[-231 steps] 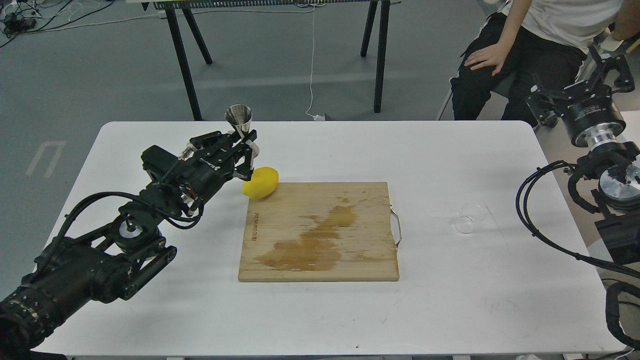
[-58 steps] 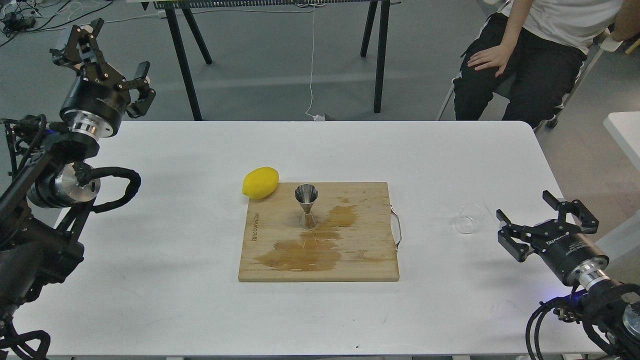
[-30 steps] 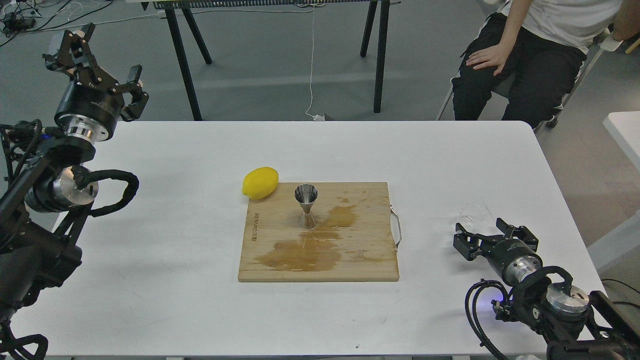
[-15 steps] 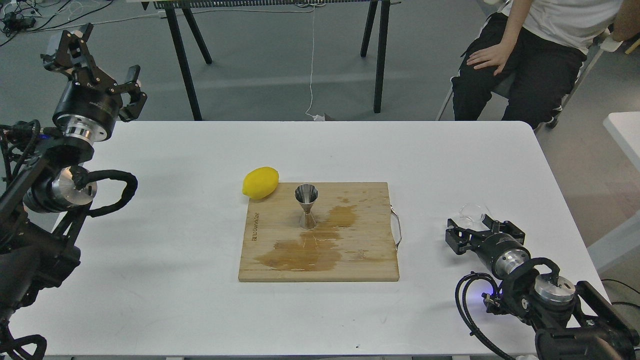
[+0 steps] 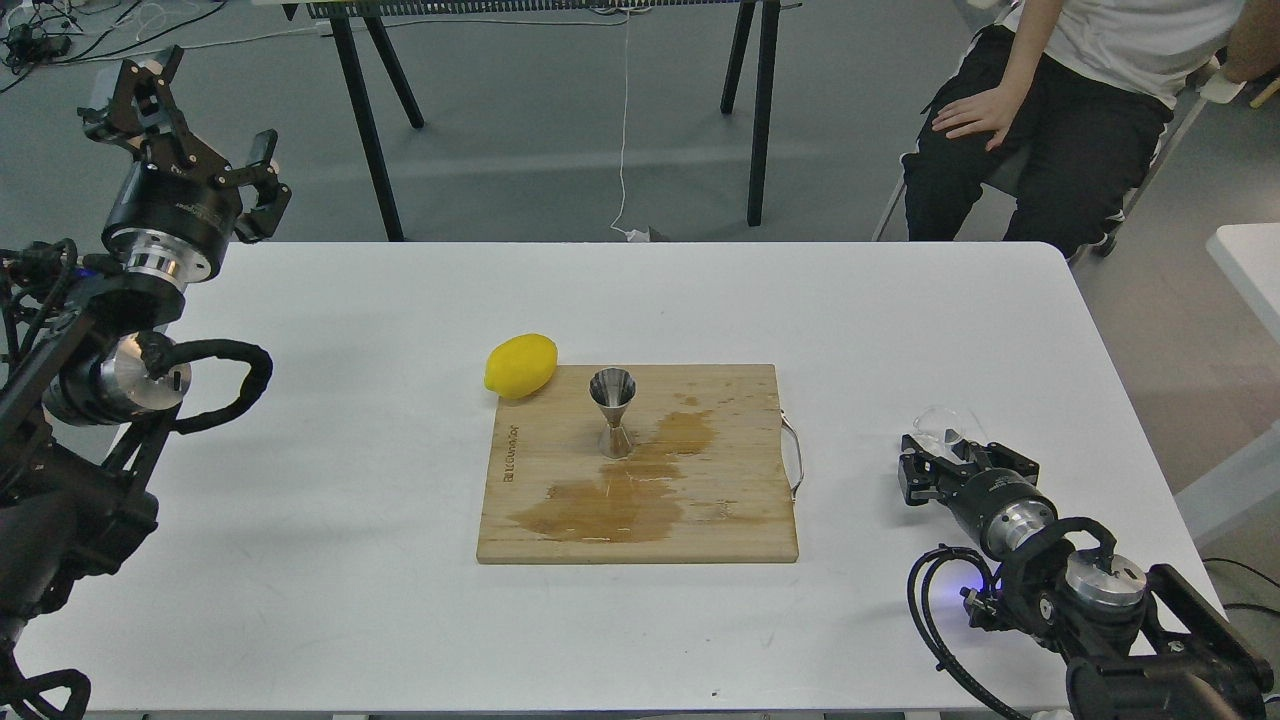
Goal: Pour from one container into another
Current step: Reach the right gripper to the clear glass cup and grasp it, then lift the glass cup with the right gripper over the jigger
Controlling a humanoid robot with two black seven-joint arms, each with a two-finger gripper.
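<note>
The steel jigger (image 5: 612,411) stands upright on the wooden cutting board (image 5: 700,520), near its back left part. The clear glass cup (image 5: 938,421) sits on the white table to the right of the board. My right gripper (image 5: 952,452) lies low on the table just on the near side of the cup, open, one finger on each side of it and hiding its near part; I cannot tell whether they touch the glass. My left gripper (image 5: 190,125) is raised at the far left, open and holding nothing.
A yellow lemon (image 5: 521,365) lies against the board's back left corner. The board has a wet brown stain and a metal handle (image 5: 795,458) on its right side. A seated person (image 5: 1050,90) is beyond the table's far right corner.
My right gripper has come down to the glass cup, and its fingers now flank it. The left arm has risen and moved to the left. The jigger, held in my left gripper before, now stands on the board; the lemon is unmoved.
</note>
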